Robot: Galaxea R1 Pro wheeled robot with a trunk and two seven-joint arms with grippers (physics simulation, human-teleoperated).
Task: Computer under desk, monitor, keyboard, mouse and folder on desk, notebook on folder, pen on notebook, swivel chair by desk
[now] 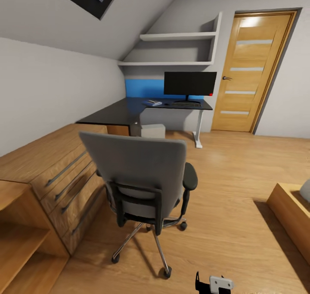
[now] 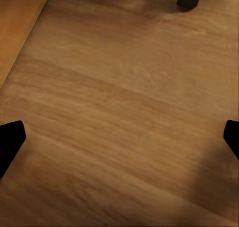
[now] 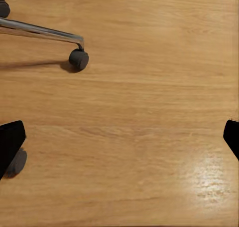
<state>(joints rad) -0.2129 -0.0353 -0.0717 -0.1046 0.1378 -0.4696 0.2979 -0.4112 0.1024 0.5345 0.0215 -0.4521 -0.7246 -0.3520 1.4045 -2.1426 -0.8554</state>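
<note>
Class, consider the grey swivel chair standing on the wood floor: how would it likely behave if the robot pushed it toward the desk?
The swivel chair would probably roll easily, since its chrome base rides on black casters over smooth wood floor. A push high on the tall backrest might tilt or spin it rather than move it straight.

Head view, bottom edge: a small black bracket [image 1: 199,282] with an upright tab, and beside it a light grey rounded plate [image 1: 221,282] with two small dark screw holes. Left pincer fingers [image 2: 10,143]: matte black, wedge-shaped, unmarked. Right pincer fingers [image 3: 10,139]: same black wedges.
</note>
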